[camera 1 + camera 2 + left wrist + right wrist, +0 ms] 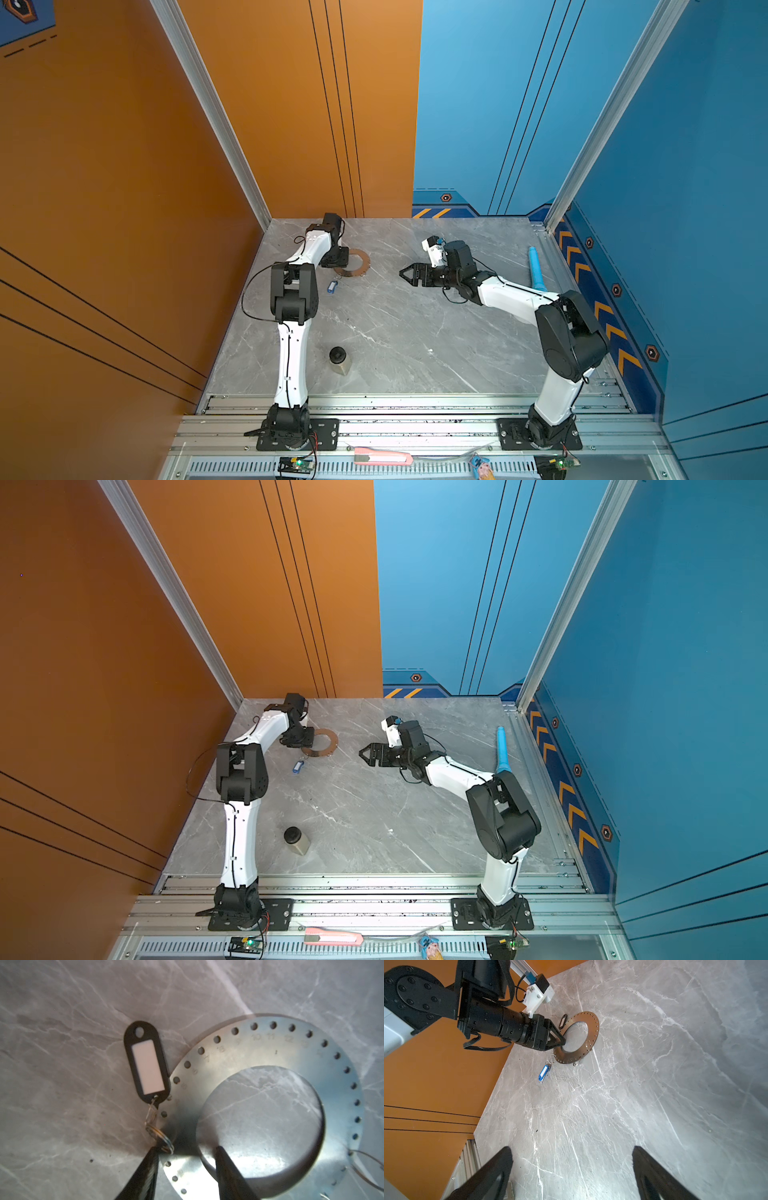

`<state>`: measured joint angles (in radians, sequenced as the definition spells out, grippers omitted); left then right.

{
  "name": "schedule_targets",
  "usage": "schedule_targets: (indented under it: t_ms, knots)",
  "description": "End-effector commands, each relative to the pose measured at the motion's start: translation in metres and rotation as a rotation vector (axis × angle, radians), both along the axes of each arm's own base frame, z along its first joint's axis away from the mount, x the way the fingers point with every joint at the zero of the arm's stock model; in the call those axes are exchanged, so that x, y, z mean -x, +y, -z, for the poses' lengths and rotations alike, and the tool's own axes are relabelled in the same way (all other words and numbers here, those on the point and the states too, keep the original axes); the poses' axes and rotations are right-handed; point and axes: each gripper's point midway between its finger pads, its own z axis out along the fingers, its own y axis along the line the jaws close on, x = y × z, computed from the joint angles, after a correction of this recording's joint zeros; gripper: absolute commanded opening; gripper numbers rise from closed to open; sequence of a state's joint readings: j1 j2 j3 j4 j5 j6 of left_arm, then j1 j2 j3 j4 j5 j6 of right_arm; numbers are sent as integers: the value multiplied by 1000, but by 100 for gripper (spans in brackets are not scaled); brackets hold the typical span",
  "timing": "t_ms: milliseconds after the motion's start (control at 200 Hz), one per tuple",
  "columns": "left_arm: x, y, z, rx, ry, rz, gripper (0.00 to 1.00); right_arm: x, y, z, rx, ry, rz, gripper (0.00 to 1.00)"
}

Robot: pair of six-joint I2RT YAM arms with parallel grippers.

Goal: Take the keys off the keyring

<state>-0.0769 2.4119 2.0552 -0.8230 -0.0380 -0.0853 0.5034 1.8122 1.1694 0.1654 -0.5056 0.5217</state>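
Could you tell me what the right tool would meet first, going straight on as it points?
The right tool would likely meet the metal ring under the left tool; bare table lies between, but height is unclear.

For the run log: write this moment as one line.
left gripper astride keyring band beside black tag, jaws apart | right gripper open, empty | blue tag on keyring

On the tabletop [395,332] the keyring [365,261] lies flat at the far left, with one key tag [331,286] just before it, the other key tag [147,1068] just beside its left rim under the left arm [316,245], the jar [338,359] well before them and the tube [535,268] far right.
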Motion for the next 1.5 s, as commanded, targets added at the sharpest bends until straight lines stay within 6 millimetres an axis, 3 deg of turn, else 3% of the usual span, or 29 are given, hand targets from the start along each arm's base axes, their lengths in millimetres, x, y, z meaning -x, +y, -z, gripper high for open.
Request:
schedule_targets:
  t_ms: [0,345,801,946,1211,1492]
  knots:
    - [36,-6,20,-47,126,58,41,1,-1,8,-2,21,-11,91]
    - [82,-38,17,-57,178,147,40,-7,-2,18,-2,50,9,91]
    - [130,-137,6,156,190,266,39,-1,-7,65,19,236,114,85]
    - [141,-156,2,215,207,280,40,7,-16,79,65,291,142,84]
    - [144,-160,-4,292,213,250,42,17,-29,105,144,370,171,81]
    - [133,-156,-14,376,200,209,50,24,-27,122,137,418,153,79]
